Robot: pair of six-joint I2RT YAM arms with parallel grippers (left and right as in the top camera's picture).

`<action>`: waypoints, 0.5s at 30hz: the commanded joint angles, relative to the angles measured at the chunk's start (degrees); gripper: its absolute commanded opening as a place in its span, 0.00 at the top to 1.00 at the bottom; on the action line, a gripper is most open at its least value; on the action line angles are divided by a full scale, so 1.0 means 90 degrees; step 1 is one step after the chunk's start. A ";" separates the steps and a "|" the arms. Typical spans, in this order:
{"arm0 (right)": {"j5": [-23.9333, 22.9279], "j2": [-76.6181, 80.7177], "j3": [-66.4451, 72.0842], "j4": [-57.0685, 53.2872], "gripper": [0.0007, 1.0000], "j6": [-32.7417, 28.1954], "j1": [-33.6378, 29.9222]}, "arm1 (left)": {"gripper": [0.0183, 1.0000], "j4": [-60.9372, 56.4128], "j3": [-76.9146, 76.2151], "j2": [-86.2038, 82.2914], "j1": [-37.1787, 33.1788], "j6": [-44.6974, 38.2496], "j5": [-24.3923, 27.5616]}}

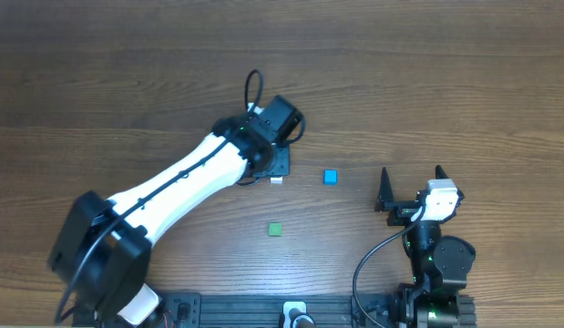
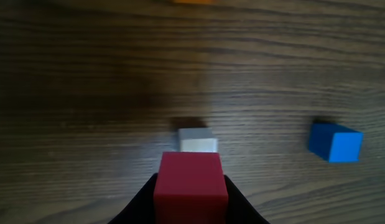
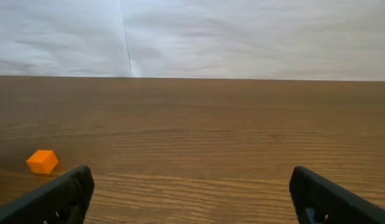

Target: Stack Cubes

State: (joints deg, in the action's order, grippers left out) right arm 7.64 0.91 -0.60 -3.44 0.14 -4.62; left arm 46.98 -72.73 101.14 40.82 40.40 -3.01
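Observation:
My left gripper [image 2: 191, 205] is shut on a red cube [image 2: 191, 185], held above the table. Just beyond it on the wood lies a white cube [image 2: 196, 140], whose edge peeks out beside the left wrist [image 1: 276, 180] from above. A blue cube [image 2: 334, 142] [image 1: 330, 176] lies to the right of the white one. A green cube [image 1: 275, 230] rests nearer the arm bases. An orange cube [image 3: 42, 161] lies farther out on the table. My right gripper [image 1: 411, 187] stands open at the right, with nothing between its fingers.
The wooden tabletop [image 1: 127, 82] is bare across the back and the left. A white wall [image 3: 242, 37] rises behind the table's far edge.

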 commanded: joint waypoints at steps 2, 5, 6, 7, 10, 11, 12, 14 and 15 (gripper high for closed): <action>0.0049 -0.0070 0.0034 -0.0022 0.01 -0.0002 0.0012 | 0.86 0.0189 -0.0386 0.0566 0.0112 0.0250 0.0107; 0.0049 -0.0070 0.0034 -0.0022 0.01 -0.0002 0.0012 | 0.86 0.0228 -0.0386 0.0709 0.0121 0.0401 0.0185; 0.0049 -0.0070 0.0034 -0.0022 0.01 -0.0002 0.0012 | 0.86 0.0233 -0.0386 0.0738 0.0121 0.0403 0.0187; 0.0049 -0.0070 0.0034 -0.0022 0.01 -0.0002 0.0012 | 0.86 0.0238 -0.0386 0.0765 0.0121 0.0403 0.0187; 0.0049 -0.0070 0.0034 -0.0022 0.01 -0.0002 0.0012 | 0.86 0.0238 -0.0386 0.0814 0.0121 0.0403 0.0209; 0.0049 -0.0070 0.0034 -0.0022 0.01 -0.0002 0.0012 | 0.86 0.0238 -0.0386 0.0826 0.0121 0.0406 0.0211; 0.0049 -0.0070 0.0034 -0.0022 0.01 -0.0002 0.0012 | 0.86 0.0240 -0.0386 0.0831 0.0131 0.0423 0.0209; 0.0049 -0.0070 0.0034 -0.0022 0.01 -0.0002 0.0012 | 0.86 0.0238 -0.0386 0.0840 0.0155 0.0423 0.0209; 0.0049 -0.0070 0.0034 -0.0022 0.01 -0.0002 0.0012 | 0.86 0.0238 -0.0386 0.0843 0.0163 0.0423 0.0209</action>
State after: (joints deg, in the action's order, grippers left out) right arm 7.64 0.91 -0.60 -3.44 0.19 -4.62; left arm 48.90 -75.02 107.96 41.89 43.24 -1.72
